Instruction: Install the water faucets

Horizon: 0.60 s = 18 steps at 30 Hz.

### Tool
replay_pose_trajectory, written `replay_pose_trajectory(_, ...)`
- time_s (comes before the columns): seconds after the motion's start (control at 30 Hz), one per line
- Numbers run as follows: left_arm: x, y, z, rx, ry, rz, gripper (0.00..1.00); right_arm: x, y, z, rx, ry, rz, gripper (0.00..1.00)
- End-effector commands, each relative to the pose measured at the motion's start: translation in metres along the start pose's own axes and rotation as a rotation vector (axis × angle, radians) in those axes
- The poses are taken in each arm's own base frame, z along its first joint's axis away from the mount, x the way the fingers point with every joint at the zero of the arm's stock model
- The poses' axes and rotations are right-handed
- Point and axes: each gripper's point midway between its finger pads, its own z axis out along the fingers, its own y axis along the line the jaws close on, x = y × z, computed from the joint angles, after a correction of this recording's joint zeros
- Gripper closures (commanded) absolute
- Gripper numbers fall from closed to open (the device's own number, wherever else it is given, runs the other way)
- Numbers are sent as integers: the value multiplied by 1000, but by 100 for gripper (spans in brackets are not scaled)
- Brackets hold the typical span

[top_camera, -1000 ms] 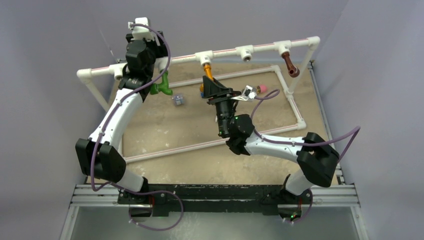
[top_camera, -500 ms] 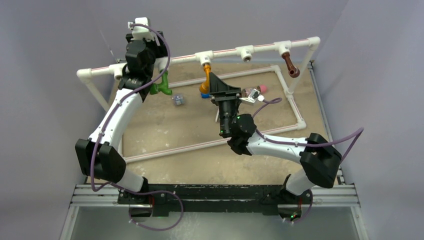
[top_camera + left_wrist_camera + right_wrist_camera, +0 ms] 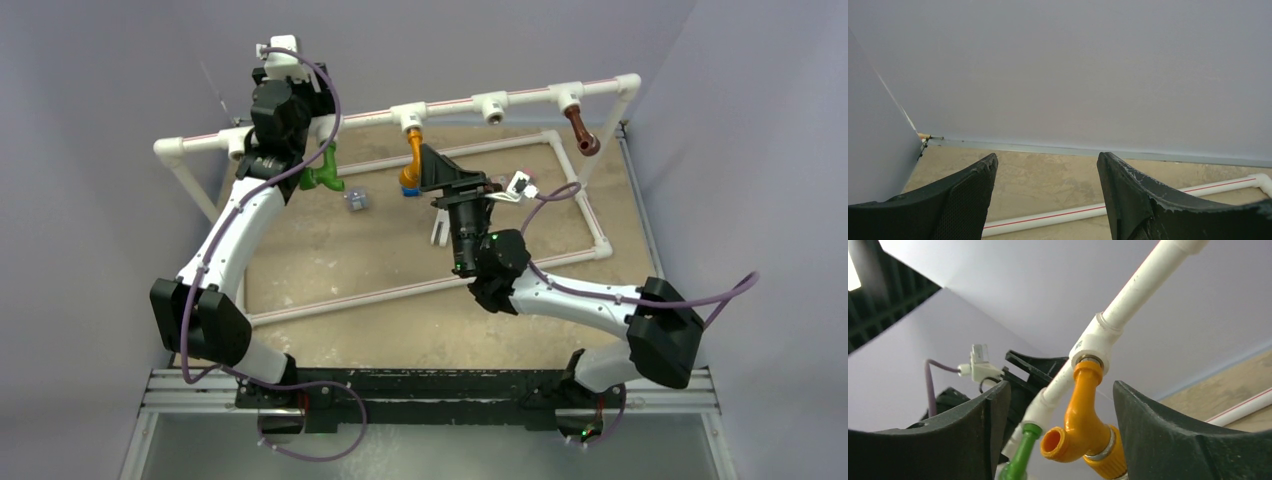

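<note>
The orange faucet (image 3: 411, 165) hangs from a white tee (image 3: 408, 117) on the raised pipe rail. My right gripper (image 3: 447, 172) is open just right of it. In the right wrist view the orange faucet (image 3: 1083, 430) shows between the spread fingers of the gripper (image 3: 1060, 386) without touching them. The green faucet (image 3: 322, 172) hangs at the left end of the rail, also seen in the right wrist view (image 3: 1020, 460). The dark brown faucet (image 3: 580, 130) hangs at the right. My left gripper (image 3: 285, 115) is above the green faucet; its wrist view shows it open and empty (image 3: 1048, 156).
Two tee sockets (image 3: 490, 106) on the rail have nothing in them. A white pipe frame (image 3: 590, 215) lies on the tan table. A small grey-blue piece (image 3: 355, 200) and a small white piece (image 3: 438, 228) lie inside it. Grey walls close in on all sides.
My right arm has swung to the right and its gripper has backed off the orange faucet, which now shows in full. The left arm has not moved.
</note>
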Motion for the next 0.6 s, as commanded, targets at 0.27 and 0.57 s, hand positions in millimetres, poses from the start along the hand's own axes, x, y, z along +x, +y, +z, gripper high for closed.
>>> replay_pose_trajectory(0.27,110,-13,-14,68,339,78,28,-7,-1,-5,-79,70,-591,21)
replay_pose_trajectory(0.57,110,-13,-15,70,341,78,28,21,-5,6,-44,86,-692,28)
